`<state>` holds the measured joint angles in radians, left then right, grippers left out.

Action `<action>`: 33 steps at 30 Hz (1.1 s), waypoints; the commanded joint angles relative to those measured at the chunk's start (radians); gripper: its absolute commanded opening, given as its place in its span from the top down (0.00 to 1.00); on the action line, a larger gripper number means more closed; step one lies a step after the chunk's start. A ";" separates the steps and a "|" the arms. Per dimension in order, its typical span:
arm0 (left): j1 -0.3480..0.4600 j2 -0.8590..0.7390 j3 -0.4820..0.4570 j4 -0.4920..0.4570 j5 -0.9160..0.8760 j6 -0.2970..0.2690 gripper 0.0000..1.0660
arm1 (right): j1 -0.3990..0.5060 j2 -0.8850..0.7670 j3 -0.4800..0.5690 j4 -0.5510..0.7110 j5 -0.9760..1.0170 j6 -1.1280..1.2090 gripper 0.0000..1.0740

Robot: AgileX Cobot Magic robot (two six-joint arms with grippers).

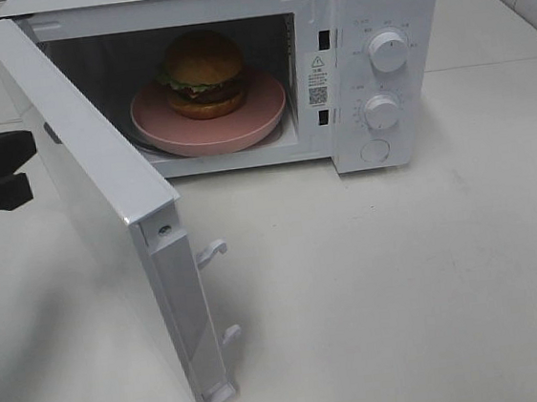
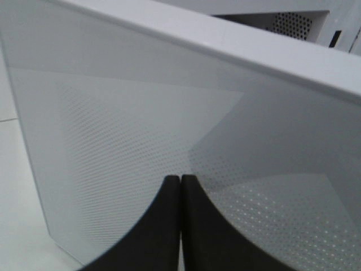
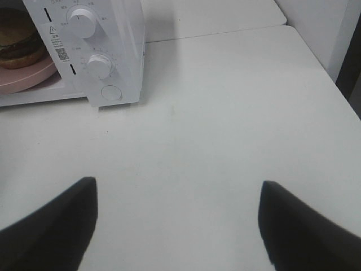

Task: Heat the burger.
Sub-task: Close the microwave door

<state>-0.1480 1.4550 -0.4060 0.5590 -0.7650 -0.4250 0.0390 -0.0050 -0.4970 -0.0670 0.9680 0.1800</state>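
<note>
The burger [image 1: 202, 73] sits on a pink plate [image 1: 258, 123] inside the microwave [image 1: 392, 6], whose door [image 1: 96, 209] stands swung wide toward the near left. The left gripper [image 2: 180, 183] is at the far left of the scene, on the outer side of that door. Its fingers [image 2: 161, 226] are pressed together with nothing between them and their tips are close to the door's dotted panel, though whether they touch it cannot be told. The open door stands between them and the burger. The right gripper [image 3: 177, 183] hangs over bare table [image 1: 403, 292] to the near right of the microwave. Its fingers [image 3: 56, 226] are spread wide and empty, well apart from the burger.
</note>
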 commanded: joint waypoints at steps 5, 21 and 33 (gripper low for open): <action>-0.066 0.056 -0.013 -0.063 -0.029 0.043 1.00 | -0.007 -0.025 0.004 -0.003 -0.007 -0.007 0.29; -0.231 0.132 -0.105 -0.204 -0.030 0.089 1.00 | -0.007 -0.025 0.004 -0.003 -0.007 -0.007 0.29; -0.341 0.225 -0.231 -0.275 0.004 0.090 1.00 | -0.007 -0.025 0.004 -0.003 -0.007 -0.007 0.29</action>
<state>-0.4810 1.6780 -0.6250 0.3020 -0.7620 -0.3380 0.0390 -0.0050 -0.4970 -0.0670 0.9690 0.1800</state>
